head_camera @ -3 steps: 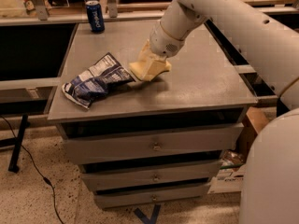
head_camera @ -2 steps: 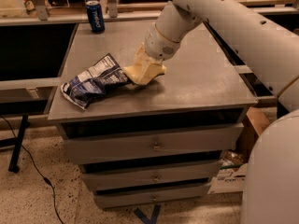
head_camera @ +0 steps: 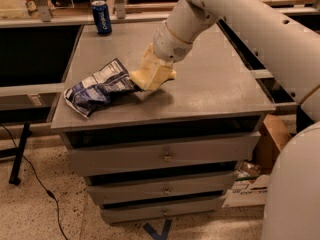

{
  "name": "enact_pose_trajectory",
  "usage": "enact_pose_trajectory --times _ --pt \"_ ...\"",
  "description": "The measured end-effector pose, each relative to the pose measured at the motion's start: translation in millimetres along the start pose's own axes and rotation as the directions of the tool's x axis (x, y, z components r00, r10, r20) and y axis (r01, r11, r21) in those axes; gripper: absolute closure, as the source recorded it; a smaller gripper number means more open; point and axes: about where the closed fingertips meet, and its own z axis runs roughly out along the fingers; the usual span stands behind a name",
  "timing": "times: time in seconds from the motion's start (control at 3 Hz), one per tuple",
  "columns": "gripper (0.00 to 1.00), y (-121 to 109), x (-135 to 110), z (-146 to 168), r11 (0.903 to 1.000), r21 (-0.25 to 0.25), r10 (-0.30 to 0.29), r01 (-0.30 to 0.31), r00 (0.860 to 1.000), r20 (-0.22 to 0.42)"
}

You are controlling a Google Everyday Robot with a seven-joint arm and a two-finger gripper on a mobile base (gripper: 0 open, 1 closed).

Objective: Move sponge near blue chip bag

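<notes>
The pale yellow sponge (head_camera: 151, 74) sits under my opening gripper (head_camera: 152, 59) on the grey cabinet top (head_camera: 210, 84), its left edge touching or almost touching the blue chip bag (head_camera: 97, 86). The bag is dark blue and white, crumpled, lying near the front left of the top. The white arm comes in from the upper right and its wrist hides the fingers; the sponge is being let go at their end.
A blue soda can (head_camera: 101, 17) stands at the back left corner of the top. The cabinet has several drawers (head_camera: 165, 156) below. A cardboard box (head_camera: 270, 139) sits on the floor at the right. A black cable (head_camera: 30, 174) runs over the floor at the left.
The arm has carried the sponge a little to the left, closing the gap to the chip bag. The bag has shifted a little to the left; the can has not moved.
</notes>
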Motion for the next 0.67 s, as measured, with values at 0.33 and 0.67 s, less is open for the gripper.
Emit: enact_pose_trajectory --times 0.33,0.67 --pt "0.13 -0.2 -0.3 2.9 1.0 -0.003 0.0 0.0 1.0 0.001" --pt "0.0 -0.4 -0.7 5.3 1.0 -0.006 -0.001 0.001 1.0 0.002"
